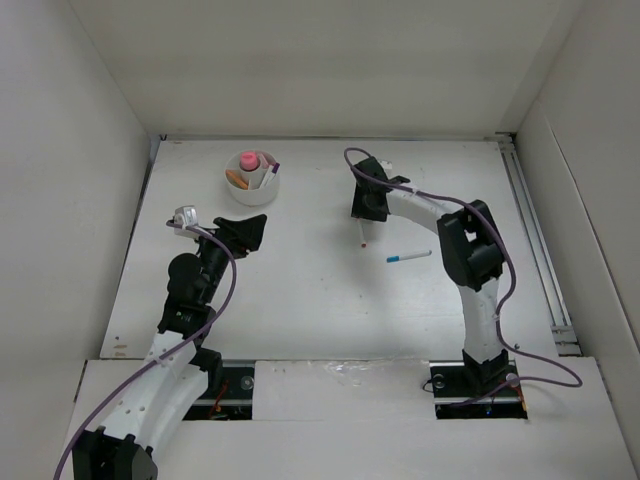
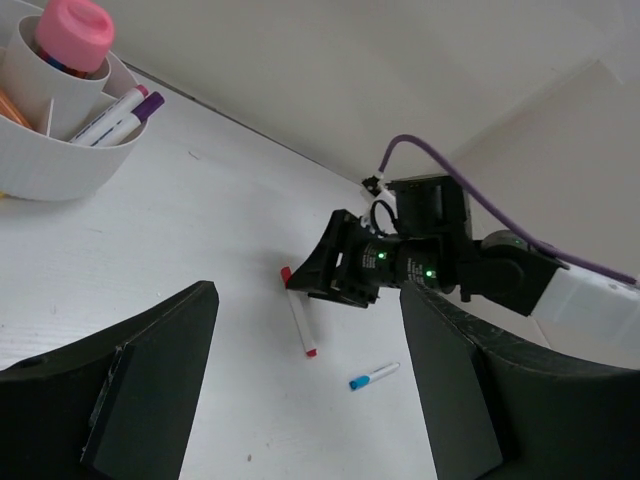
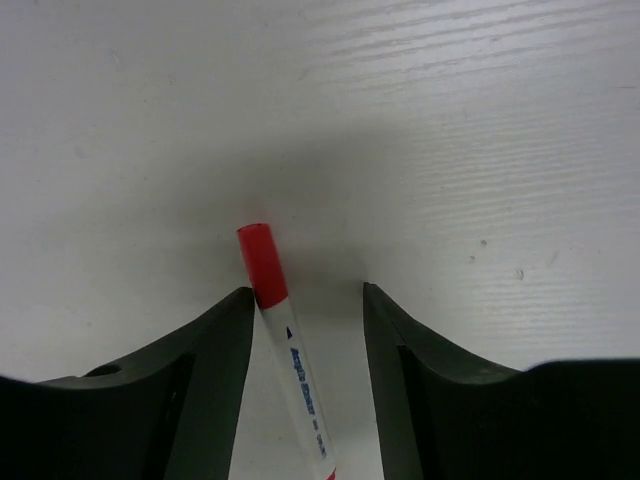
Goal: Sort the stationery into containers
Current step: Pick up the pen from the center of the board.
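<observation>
While the right gripper [image 1: 367, 212] hangs low over the middle of the white table [image 1: 300, 300], its jaws stand released, spread on either side of a red-capped pen [image 3: 264, 268] without closing on it. In the right wrist view the pen lies flat on the table. Its red cap points toward 12 o'clock, its white barrel runs back toward 5 o'clock, and it rests against the finger [image 3: 215, 370] on the left of that view, with a clear gap to the other finger. Seen from above, the pen sticks out from under the gripper toward 6 o'clock.

A blue-capped pen [image 1: 409, 257] lies flat near the red one, at about its 4 o'clock, apart from both arms.

The round white divided bowl [image 1: 262, 196] sits at 11 o'clock on the table, well apart from both loose pens. A pink-topped stubby item [image 2: 75, 30] stands upright in its raised inner cup. A purple-capped pen [image 2: 130, 108] leans in the outer compartment on the 3 o'clock side, and an orange piece [image 1: 237, 180] lies in the compartment at 9 o'clock.

The left gripper [image 1: 252, 230] is at the bowl's 6 o'clock, clear of it, with its jaws wide apart and nothing between them.
</observation>
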Controlling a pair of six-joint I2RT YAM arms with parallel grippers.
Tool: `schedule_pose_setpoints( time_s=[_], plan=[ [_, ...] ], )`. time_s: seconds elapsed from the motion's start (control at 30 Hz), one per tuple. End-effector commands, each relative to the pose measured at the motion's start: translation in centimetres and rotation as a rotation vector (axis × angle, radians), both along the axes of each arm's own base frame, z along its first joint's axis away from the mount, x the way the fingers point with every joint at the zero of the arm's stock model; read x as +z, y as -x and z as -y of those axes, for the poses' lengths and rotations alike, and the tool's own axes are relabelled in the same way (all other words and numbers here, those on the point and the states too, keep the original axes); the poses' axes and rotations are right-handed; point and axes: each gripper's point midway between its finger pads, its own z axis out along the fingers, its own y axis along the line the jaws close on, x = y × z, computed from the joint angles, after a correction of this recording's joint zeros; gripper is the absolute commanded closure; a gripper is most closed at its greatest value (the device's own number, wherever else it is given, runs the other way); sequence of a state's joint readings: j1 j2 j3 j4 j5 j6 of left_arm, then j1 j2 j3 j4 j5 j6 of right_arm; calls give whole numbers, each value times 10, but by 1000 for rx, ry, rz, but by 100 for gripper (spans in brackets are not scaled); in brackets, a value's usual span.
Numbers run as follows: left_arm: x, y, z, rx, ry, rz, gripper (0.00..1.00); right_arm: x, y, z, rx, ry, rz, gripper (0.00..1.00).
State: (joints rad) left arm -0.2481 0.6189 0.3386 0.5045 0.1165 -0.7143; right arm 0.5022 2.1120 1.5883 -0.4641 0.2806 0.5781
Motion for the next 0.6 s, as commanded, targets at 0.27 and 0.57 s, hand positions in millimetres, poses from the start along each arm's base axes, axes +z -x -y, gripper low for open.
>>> schedule_pose_setpoints(
  time_s=[0.27, 0.57],
  plan=[
    [22, 2, 3, -16, 9, 77, 30, -18, -9, -12, 58, 48, -43, 64],
    [23, 2, -1, 8, 13, 78, 30, -23, -9, -3, 26, 89, -47, 100]
  ],
)
